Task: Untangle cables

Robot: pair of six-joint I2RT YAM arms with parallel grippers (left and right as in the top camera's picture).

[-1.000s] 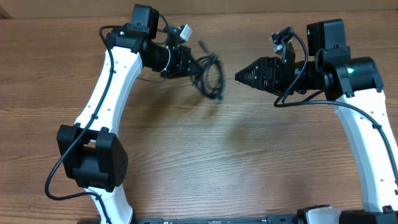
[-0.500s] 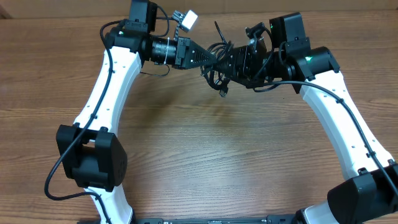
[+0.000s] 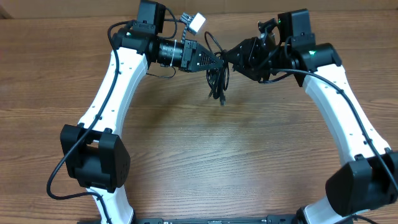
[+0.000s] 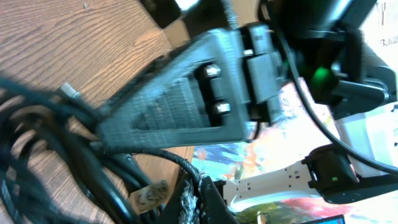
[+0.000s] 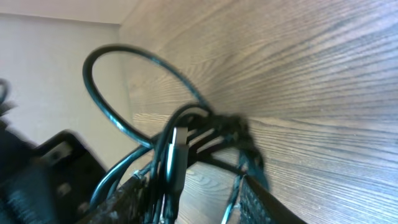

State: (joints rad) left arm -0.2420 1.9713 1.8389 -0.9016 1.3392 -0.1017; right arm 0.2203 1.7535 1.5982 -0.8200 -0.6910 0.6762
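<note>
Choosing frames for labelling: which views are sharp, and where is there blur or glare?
Overhead: sharp, evenly lit, cables crisp. Left wrist: near cables smeared, background upper right blown out. Right wrist: cables soft and close, table grain clearer.

Left arm (image 3: 112, 81): my long links are white shells with black joints between them.
Elbow block (image 3: 93, 163): a boxy black housing, rounded at the corners.
Right arm (image 3: 348, 118): the same white shells, black at both ends.
Wrist camera (image 3: 151, 12): a black box; my other wrist carries one too.
Status lamp (image 3: 311, 53): a small green light on my right wrist housing.
Wiring (image 3: 51, 180): thin black wires loop beside my links, and a white plug (image 3: 198, 21) sits by my left wrist.
Right gripper (image 3: 231, 56): black, tapering to a point. Its finger (image 4: 161, 106) is a rough-textured triangle with two silver screws (image 4: 210, 70).
</note>
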